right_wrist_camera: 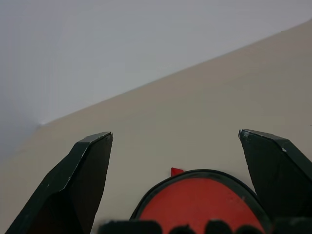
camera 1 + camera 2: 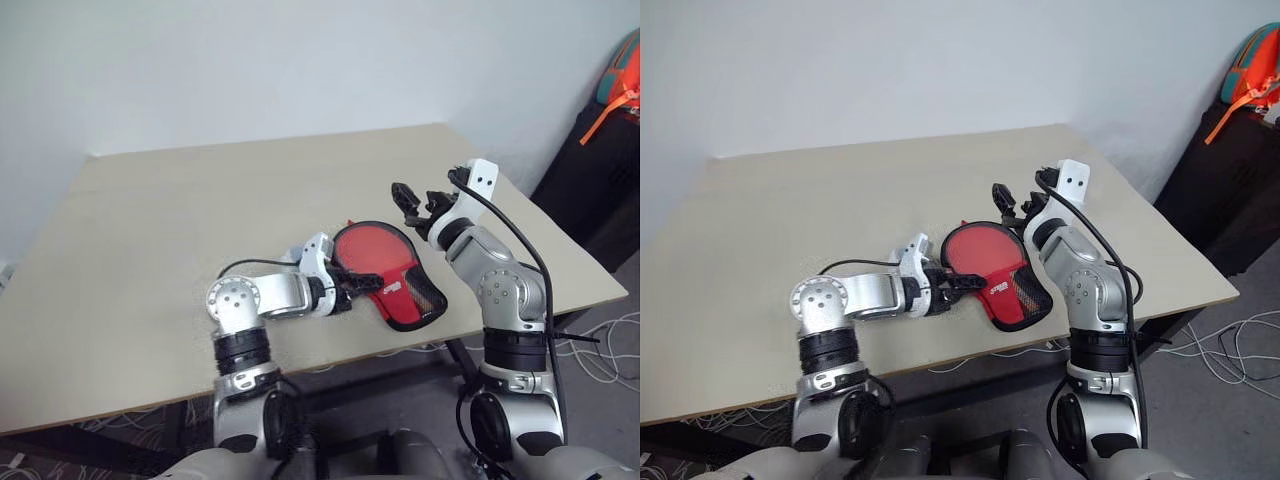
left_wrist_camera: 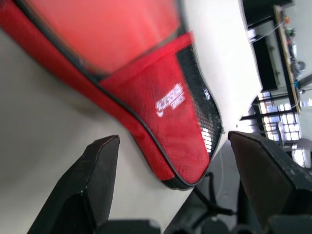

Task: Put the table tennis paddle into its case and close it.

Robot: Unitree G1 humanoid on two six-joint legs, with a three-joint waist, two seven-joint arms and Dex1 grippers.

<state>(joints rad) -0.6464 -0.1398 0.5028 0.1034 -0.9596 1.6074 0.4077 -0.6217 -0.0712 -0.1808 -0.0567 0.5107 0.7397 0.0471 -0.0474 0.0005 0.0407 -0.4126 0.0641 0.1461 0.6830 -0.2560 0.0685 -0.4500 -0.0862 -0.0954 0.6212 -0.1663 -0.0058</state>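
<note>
Beige worktop (image 2: 150,220) carries the case (image 2: 395,275) near its front edge, probably light and floppy, best pinched by its black-edged rim. Left hand (image 2: 362,282), released, straddles its narrow end; right hand (image 2: 420,205) hovers spread above.

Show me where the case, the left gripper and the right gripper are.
case (image 2: 405,285): left eye view, red printed panel.
left gripper (image 2: 362,283): left eye view, between its fingertips.
right gripper (image 2: 417,202): left eye view, between its fingertips.

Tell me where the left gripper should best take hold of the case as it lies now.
Probably the case's narrow handle end, from the robot's left side: it tapers there, near the table's front edge, and the left gripper stands open beside it.
</note>
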